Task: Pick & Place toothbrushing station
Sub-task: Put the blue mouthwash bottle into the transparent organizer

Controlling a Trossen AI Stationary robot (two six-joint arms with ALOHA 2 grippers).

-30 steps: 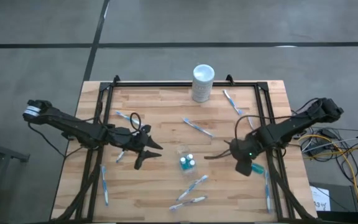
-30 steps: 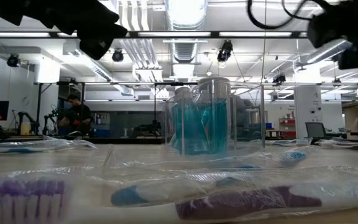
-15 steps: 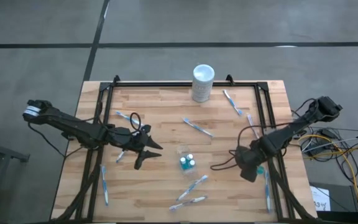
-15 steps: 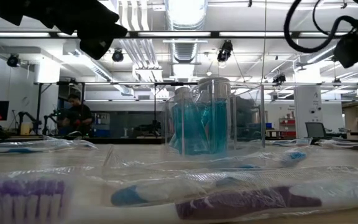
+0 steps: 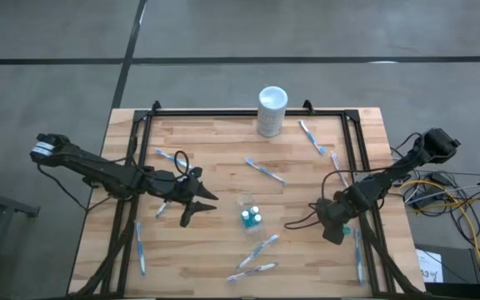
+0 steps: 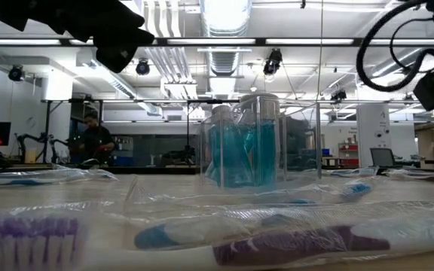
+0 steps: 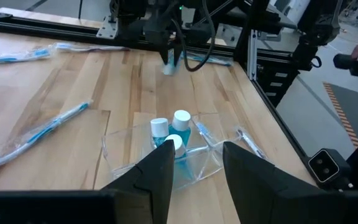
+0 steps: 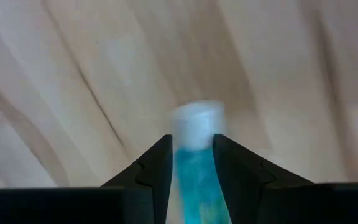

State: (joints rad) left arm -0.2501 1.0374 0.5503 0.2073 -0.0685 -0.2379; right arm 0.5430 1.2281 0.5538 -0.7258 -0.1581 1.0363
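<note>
Now the right gripper (image 8: 190,163) squeezes a teal tube (image 8: 194,158) near the table's (image 5: 223,133) right edge. Carry it straight over the cup (image 5: 249,215) mid-table, then let go gently. Waiting beside the cup, the left gripper (image 7: 193,168) looks open and empty.

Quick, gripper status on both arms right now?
Left gripper: open, holding nothing, hovering beside the clear cup.
Right gripper: shut on a teal-and-white tube, over the table's right side.
</note>
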